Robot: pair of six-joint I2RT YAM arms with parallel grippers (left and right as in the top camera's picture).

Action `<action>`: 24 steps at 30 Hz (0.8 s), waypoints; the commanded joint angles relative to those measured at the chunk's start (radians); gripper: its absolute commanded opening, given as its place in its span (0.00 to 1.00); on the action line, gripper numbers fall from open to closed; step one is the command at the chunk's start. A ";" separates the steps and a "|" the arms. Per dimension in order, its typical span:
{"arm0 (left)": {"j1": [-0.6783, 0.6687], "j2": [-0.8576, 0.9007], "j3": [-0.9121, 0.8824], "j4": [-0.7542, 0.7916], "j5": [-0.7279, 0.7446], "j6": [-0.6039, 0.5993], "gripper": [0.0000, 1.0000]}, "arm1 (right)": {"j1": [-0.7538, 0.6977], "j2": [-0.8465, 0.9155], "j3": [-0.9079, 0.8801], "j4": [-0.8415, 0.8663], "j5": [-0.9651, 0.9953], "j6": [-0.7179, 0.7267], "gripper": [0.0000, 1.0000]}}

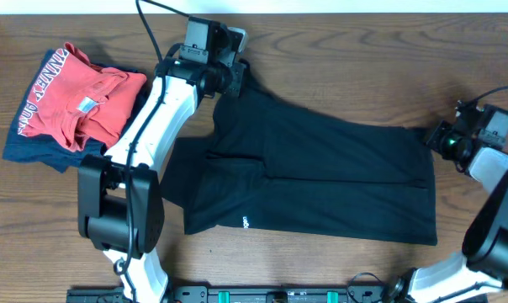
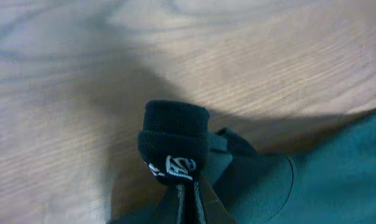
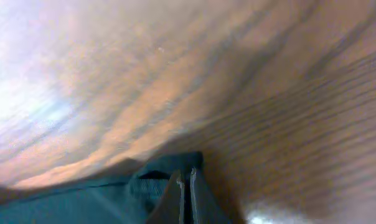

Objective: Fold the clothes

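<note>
The black T-shirt [image 1: 321,177] lies spread over the middle and right half of the wooden worktop [image 1: 363,59], mostly flat. One part reaches up toward the far edge, and the broad lower body runs toward the right edge. A crease runs lengthwise through the cloth, and a little white print [image 1: 246,223] shows near the hem on the side facing the arms' bases. The left gripper [image 1: 237,76] sits close to the far edge, a bit left of centre, at the top tip of the shirt. Its wrist camera shows the two fingers pressed together with a bunched roll of black fabric caught between them, a small white mark [image 2: 175,167] on that roll facing the lens. The right gripper [image 1: 432,139] is over by the right edge, at the shirt's far right corner. From its own camera the fingers [image 3: 173,200] look closed almost flush, pinching a small fold of the dark cloth that rises just above the tips, with bare wood beyond it. Both pinched spots look slightly gathered, while the rest of the garment rests on the wood. In the far left corner, well apart from the black shirt, a red shirt [image 1: 77,97] with white lettering lies crumpled on top of a folded navy garment [image 1: 31,151].
</note>
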 commanded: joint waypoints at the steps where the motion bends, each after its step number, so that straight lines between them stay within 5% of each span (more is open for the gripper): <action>1: 0.004 -0.037 0.011 -0.080 -0.032 0.024 0.06 | -0.013 -0.126 0.000 -0.051 -0.018 -0.010 0.01; 10: 0.006 -0.097 0.011 -0.320 -0.055 0.031 0.06 | -0.070 -0.345 -0.001 -0.362 0.093 0.053 0.01; 24: 0.006 -0.104 -0.035 -0.697 -0.144 0.023 0.06 | -0.146 -0.364 -0.001 -0.713 0.245 0.149 0.01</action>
